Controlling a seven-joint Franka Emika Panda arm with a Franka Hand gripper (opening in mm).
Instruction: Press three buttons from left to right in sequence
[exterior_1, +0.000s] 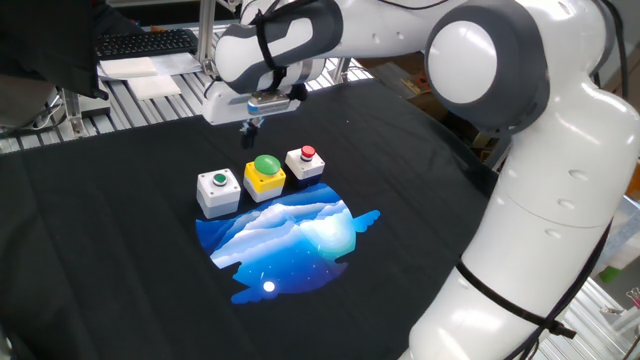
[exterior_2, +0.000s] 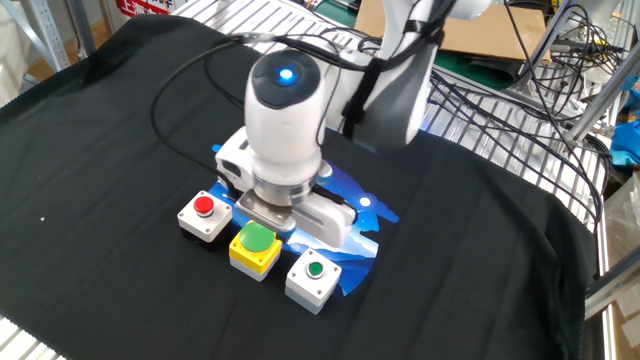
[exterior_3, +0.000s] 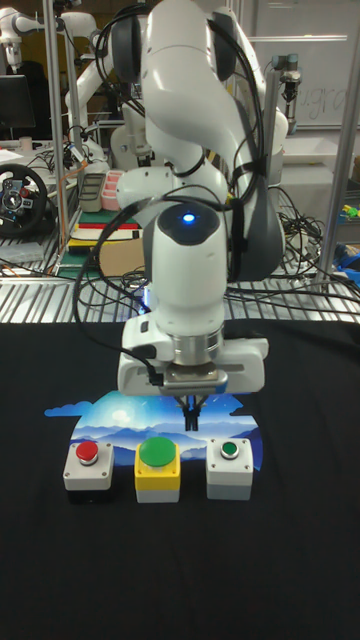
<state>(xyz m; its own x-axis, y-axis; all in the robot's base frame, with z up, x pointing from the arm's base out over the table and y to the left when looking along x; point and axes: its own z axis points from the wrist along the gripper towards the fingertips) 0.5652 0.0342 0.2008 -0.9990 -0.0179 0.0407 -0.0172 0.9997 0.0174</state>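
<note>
Gripper (exterior_3: 189, 416) above the button row, clear of all three.
Fingertips pressed together, pinching nothing. In tall view, at 12 o'clock of the gap between yellow box (exterior_3: 158, 471) and grey box (exterior_3: 230, 467); red-button box (exterior_3: 87, 469) at 9 o'clock of yellow. All on black cloth (exterior_1: 120, 270), beside blue print (exterior_1: 290, 235).

A black cloth (exterior_1: 120, 250) covers the table, with a blue-and-white mountain print (exterior_1: 290, 240) near its middle. In one fixed view a keyboard (exterior_1: 145, 42) and white papers (exterior_1: 150, 72) lie on slatted metal racking (exterior_1: 90, 105) at 11 o'clock; in the other, cardboard (exterior_2: 480, 35) and dark cables (exterior_2: 520, 90) sit at 1 o'clock. The tall view shows a steering wheel (exterior_3: 25, 198) at 10 o'clock and a whiteboard (exterior_3: 315, 95) at 1 o'clock.
</note>
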